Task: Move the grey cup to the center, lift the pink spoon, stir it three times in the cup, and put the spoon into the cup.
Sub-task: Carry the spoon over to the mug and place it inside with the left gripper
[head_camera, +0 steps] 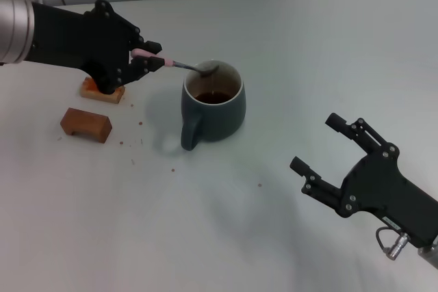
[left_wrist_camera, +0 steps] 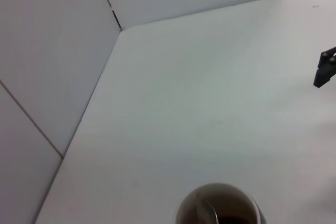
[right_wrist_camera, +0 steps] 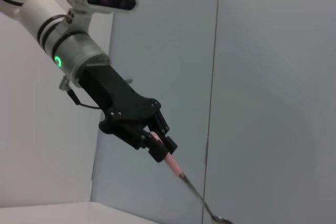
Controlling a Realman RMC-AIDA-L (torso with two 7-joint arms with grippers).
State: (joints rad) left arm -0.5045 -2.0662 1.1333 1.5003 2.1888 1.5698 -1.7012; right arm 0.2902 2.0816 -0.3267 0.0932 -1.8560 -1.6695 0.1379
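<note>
The grey cup (head_camera: 213, 106) stands near the table's middle with its handle toward the front, dark liquid inside. My left gripper (head_camera: 147, 57) is shut on the pink spoon (head_camera: 159, 60) by its handle, just left of the cup. The spoon's metal bowl (head_camera: 207, 68) hovers at the cup's far rim. In the left wrist view the cup's rim (left_wrist_camera: 218, 205) and the spoon's bowl (left_wrist_camera: 208, 211) show at the frame's edge. The right wrist view shows the left gripper (right_wrist_camera: 160, 145) holding the spoon (right_wrist_camera: 176, 167) slanted downward. My right gripper (head_camera: 320, 148) rests open at the front right.
Two brown blocks lie left of the cup: one (head_camera: 85, 124) in front, another (head_camera: 101, 90) partly under the left gripper. Small crumbs dot the table (head_camera: 287, 46) around them. A wall runs along the back.
</note>
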